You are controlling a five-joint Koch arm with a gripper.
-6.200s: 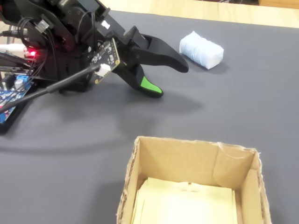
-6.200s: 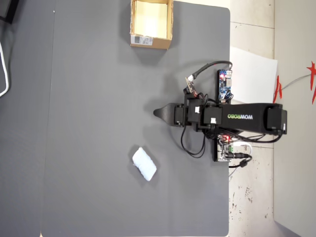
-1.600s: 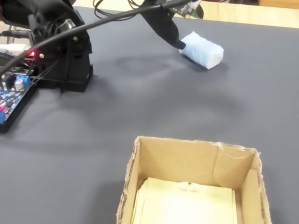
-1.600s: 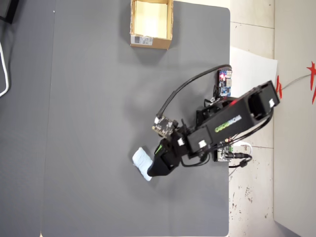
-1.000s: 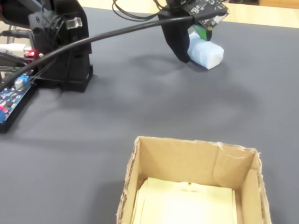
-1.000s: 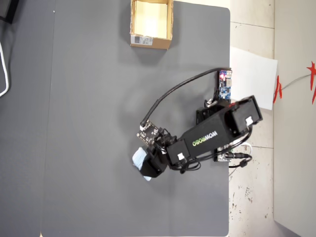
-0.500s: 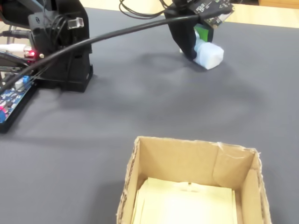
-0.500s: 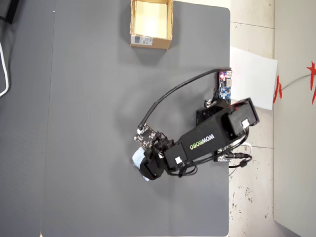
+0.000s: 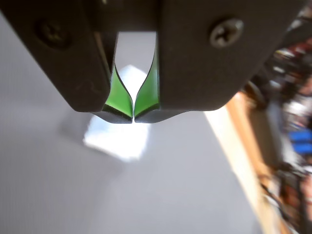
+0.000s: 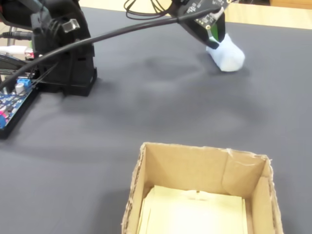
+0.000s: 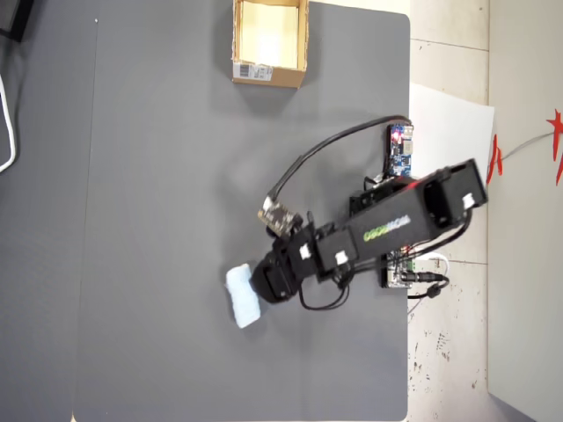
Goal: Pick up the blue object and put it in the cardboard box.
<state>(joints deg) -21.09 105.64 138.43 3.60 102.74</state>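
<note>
The blue object (image 10: pixel 228 56) is a pale, almost white pad lying on the dark grey mat, far from the cardboard box (image 10: pixel 195 152). In the overhead view the blue object (image 11: pixel 241 299) lies at the lower middle and the cardboard box (image 11: pixel 290 75) stands at the top edge. My gripper (image 10: pixel 213 44) hangs at the pad's near end, just to its right overhead (image 11: pixel 259 286). In the wrist view the gripper (image 9: pixel 133 119) has its green pads meeting at the tips with nothing between them, and the blue object (image 9: pixel 119 141) lies on the mat beyond them.
The arm's black base (image 10: pixel 68 58) and a blue circuit board (image 10: pixel 12 100) stand at the left of the fixed view, with a thick cable arching over the mat. A white sheet (image 11: pixel 453 132) lies off the mat's right edge overhead.
The jaws have closed and slipped off the pad. The blue object has slid a little away from the arm and turned, now lying more lengthwise.
</note>
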